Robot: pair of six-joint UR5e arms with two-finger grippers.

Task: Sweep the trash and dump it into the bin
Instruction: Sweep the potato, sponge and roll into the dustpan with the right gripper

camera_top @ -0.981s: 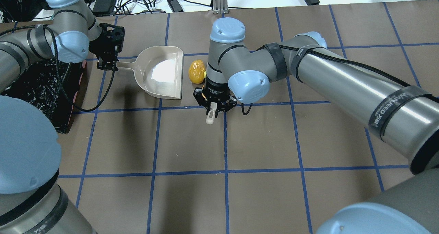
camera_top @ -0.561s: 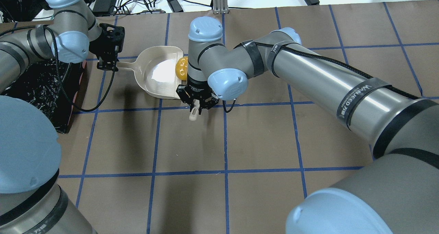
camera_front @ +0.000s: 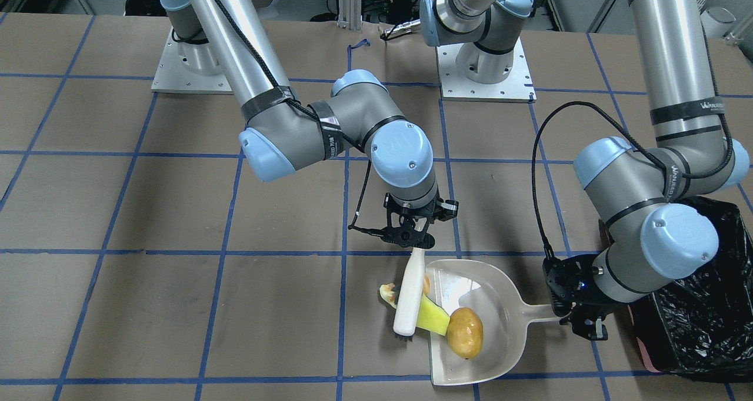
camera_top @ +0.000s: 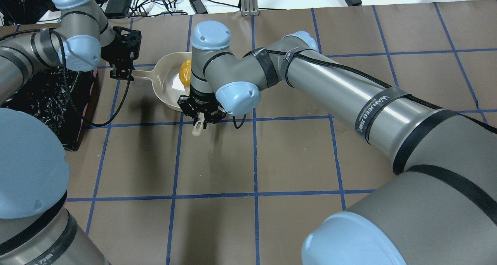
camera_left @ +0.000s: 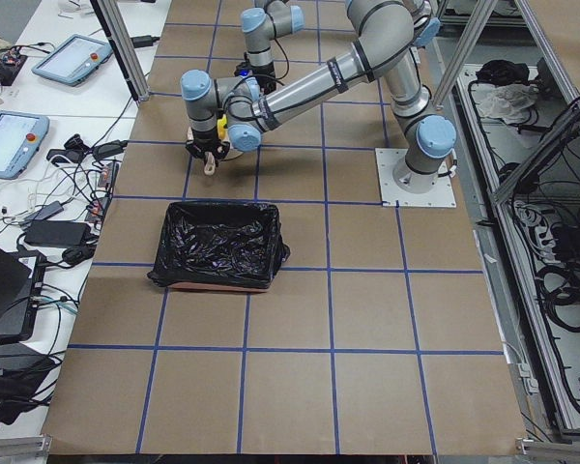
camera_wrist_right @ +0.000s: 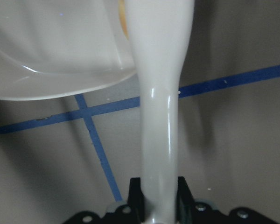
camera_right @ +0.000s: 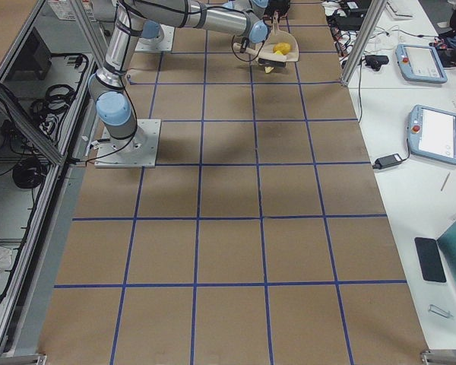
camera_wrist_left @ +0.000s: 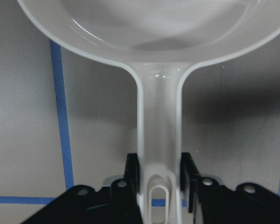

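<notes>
Right gripper (camera_front: 413,237): clamped on the tip of a white-handled brush (camera_front: 409,298); bristle end down at the dustpan's open lip.
Left gripper (camera_front: 572,320): clamped on the dustpan's handle end.
Trash, three items:
- golden-brown lump (camera_front: 465,332), inside the dustpan (camera_front: 497,292), near its mouth;
- yellow sponge wedge (camera_front: 432,320), green side showing, across the lip, between brush head and lump;
- tan crust (camera_front: 387,293), on the table just outside the pan, touching the brush's far side.

Bin (camera_front: 706,324): black crinkled liner, pink base edge, just beyond the handle end.
Table (camera_front: 176,307): brown cover, blue tape grid.
Writing: white lettering on a black arm strap (camera_top: 378,105), apparently "WANJEED"; remainder illegible.
</notes>
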